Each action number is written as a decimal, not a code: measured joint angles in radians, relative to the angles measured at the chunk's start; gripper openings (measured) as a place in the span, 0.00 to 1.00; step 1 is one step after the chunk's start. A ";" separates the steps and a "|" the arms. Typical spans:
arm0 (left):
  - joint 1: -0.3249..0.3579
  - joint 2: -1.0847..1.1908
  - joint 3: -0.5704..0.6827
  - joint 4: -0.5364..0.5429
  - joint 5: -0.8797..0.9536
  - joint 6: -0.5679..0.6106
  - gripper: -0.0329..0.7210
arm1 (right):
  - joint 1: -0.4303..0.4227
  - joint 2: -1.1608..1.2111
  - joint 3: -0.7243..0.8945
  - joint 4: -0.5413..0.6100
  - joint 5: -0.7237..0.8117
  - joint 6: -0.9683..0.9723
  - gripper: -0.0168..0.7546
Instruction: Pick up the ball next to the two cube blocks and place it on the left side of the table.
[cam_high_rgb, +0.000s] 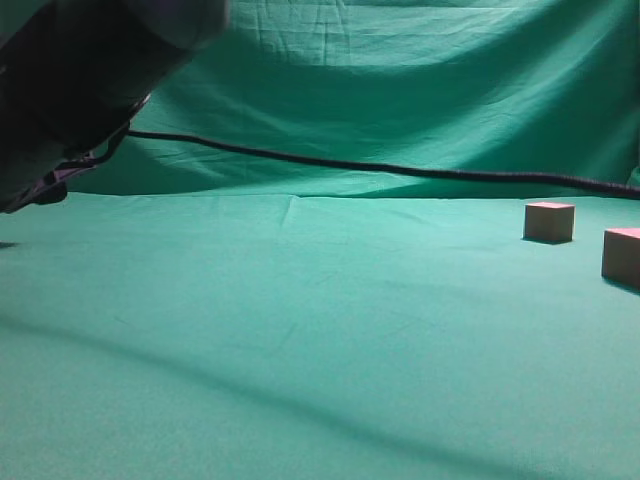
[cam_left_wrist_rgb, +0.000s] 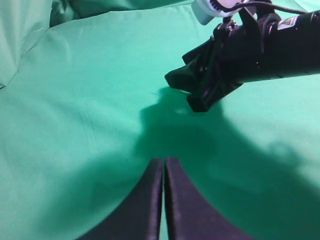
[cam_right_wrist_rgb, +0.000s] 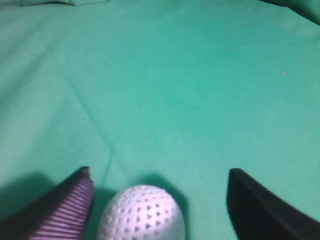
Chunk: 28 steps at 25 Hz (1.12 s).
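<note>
The white dimpled ball (cam_right_wrist_rgb: 141, 212) lies on the green table cloth (cam_right_wrist_rgb: 190, 100) between the fingers of my right gripper (cam_right_wrist_rgb: 159, 172). That gripper is open: the ball sits close to the ribbed left finger (cam_right_wrist_rgb: 70, 207) and well clear of the right finger (cam_right_wrist_rgb: 255, 207). The ball is out of sight in the other views. The two reddish-brown cube blocks (cam_high_rgb: 549, 221) (cam_high_rgb: 622, 255) stand at the far right of the exterior view. My left gripper (cam_left_wrist_rgb: 163, 161) is shut and empty above the cloth. The left wrist view shows the right gripper (cam_left_wrist_rgb: 182, 94) low over the cloth.
A black cable (cam_high_rgb: 350, 163) hangs in the air across the exterior view in front of the green backdrop. A dark blurred arm part (cam_high_rgb: 70, 80) fills the upper left corner of the exterior view. Cloth folds rise at the left of the left wrist view (cam_left_wrist_rgb: 25, 40).
</note>
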 joint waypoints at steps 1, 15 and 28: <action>0.000 0.000 0.000 0.000 0.000 0.000 0.04 | 0.000 -0.008 0.000 0.002 0.011 0.000 0.80; 0.000 0.000 0.000 0.000 0.000 0.000 0.04 | -0.223 -0.415 -0.004 -0.167 0.758 0.448 0.41; 0.000 0.000 0.000 0.000 0.000 0.000 0.04 | -0.342 -0.784 0.083 -0.749 1.257 0.853 0.02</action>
